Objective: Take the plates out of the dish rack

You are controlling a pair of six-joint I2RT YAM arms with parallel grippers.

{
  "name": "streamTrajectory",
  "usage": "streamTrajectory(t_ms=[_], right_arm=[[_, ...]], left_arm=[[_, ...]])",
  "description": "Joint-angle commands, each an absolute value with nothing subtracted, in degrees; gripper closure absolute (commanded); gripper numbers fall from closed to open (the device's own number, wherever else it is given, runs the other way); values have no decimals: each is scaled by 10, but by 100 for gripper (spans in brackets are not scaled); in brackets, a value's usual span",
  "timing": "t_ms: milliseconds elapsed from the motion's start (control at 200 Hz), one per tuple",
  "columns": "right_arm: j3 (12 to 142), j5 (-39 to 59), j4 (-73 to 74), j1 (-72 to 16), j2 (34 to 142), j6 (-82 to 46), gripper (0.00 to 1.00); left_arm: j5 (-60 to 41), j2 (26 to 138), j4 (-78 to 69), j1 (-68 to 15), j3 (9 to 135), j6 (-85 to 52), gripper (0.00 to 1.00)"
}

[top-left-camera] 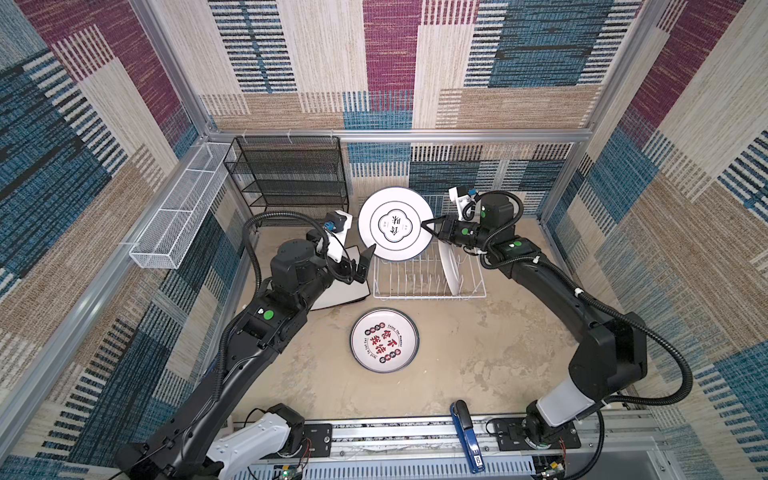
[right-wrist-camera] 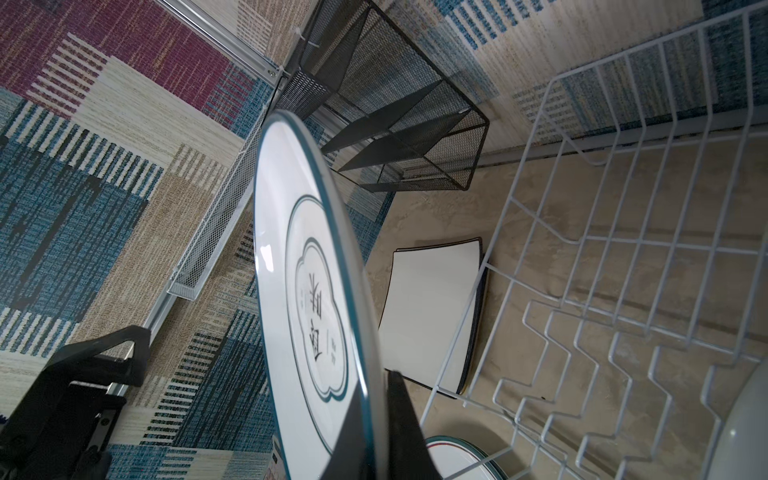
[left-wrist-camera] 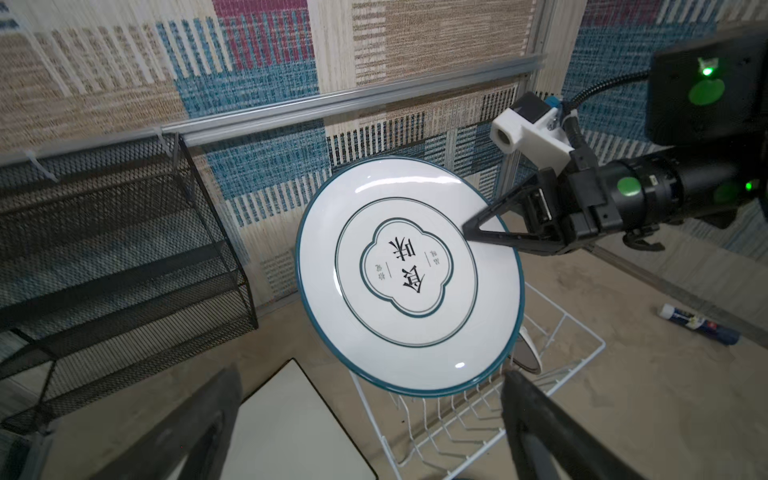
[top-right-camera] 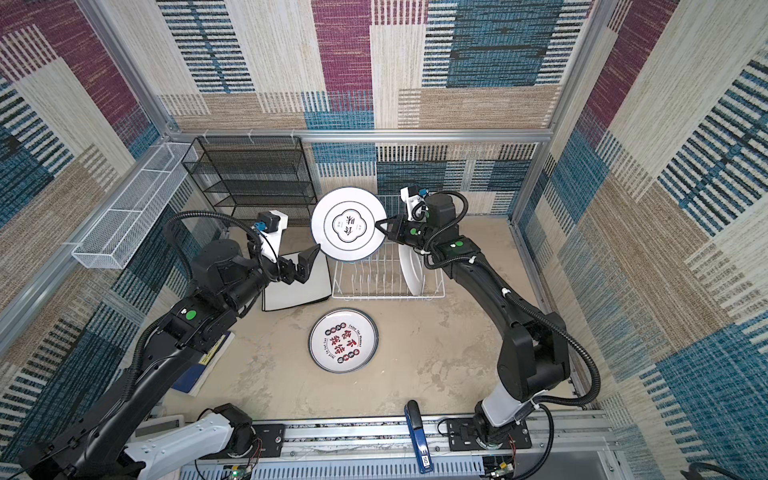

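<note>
Clamping the round plate (top-left-camera: 395, 224) by its rim, the right hand (top-left-camera: 424, 225) holds it just beside the left hand (top-left-camera: 365, 262) — spread apart.

The left arm (top-left-camera: 291, 274) covers much of the square plates (top-left-camera: 345, 297); the raised plate (top-left-camera: 394, 223) hides the rack's (top-left-camera: 430, 296) far end.

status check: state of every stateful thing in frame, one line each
right pincer: shut on teal-rimmed plate
left pincer: open, holding nothing
teal-rimmed plate: lifted above rack, tilted
rack: one white plate standing in it
red-lettered plate: flat on table, face up
square plates: stacked flat on table
</note>
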State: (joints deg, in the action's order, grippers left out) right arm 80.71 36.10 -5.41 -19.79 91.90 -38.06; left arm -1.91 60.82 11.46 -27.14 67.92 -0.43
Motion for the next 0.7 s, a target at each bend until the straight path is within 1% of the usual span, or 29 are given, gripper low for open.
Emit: streamTrajectory(t_ms=[0,170,371,456,541,691], right_arm=[[796,361,-24,-197,909,-374,100],[785,373,-21,-195,904,-381,100],[775,385,-14,-193,896,-387,100],[775,394,-14,-192,899,-388,100],[780,404,-16,-192,905,-388,100],[813,430,-52,-192,928,-371,100]], left_arm=[[-141,632,98,-232,695,-161,1],[-224,705,165,-167,759,-243,2],[-341,758,105,-119,738,-337,7],[-382,782,91,-113,736,-352,17],[-397,806,103,-113,748,-350,20],[-431,834,116,-113,769,-347,32]])
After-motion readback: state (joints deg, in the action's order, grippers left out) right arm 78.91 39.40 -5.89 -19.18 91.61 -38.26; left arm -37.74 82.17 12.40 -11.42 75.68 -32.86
